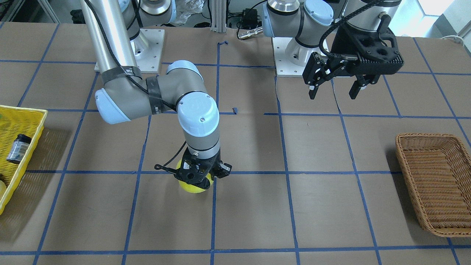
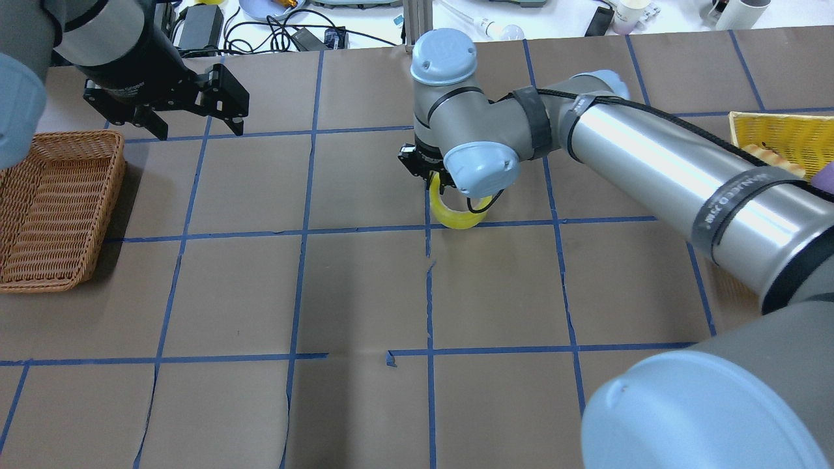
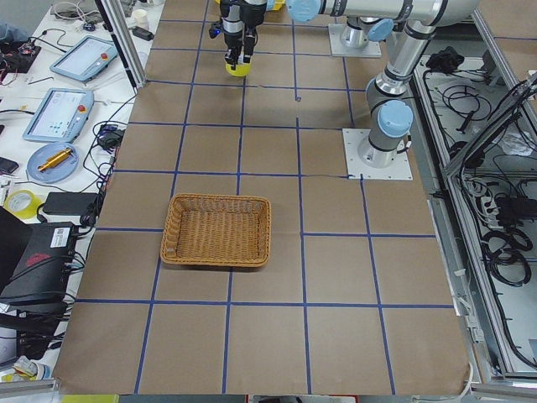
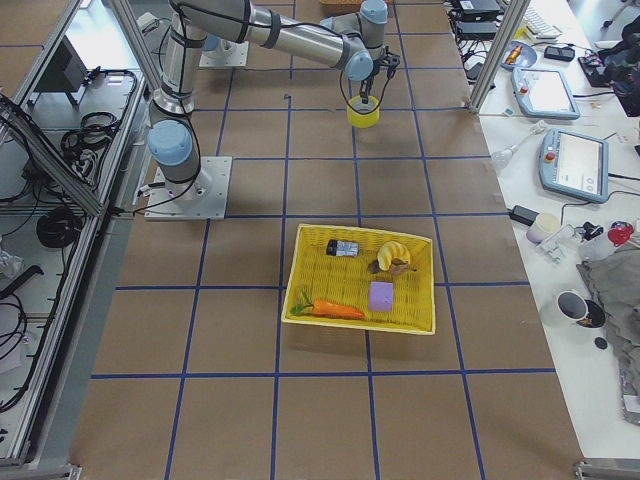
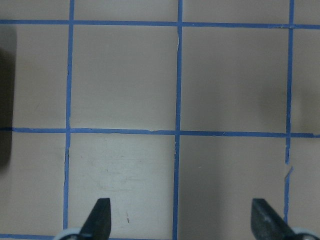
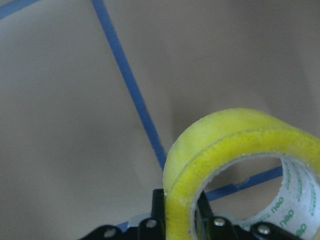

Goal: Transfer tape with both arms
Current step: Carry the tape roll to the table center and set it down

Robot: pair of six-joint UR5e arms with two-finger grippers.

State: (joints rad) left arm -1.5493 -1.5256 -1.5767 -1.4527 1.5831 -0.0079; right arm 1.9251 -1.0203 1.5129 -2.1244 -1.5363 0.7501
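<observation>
One tape, rim clamped in right tool; left tool spread, well apart

Your table is covered in brown paper, marked into squares by blue tape lines. Along one side you have a white bench holding a teach pendant and a mug, with an aluminium post at its edge

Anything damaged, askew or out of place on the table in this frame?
Minor wear only. The blue grid line on the robot's side is broken, leaving a gap and a curled loose end, and the brown paper cover has slits beside it. The tape is gripped in the right hand; nothing spilled.
</observation>
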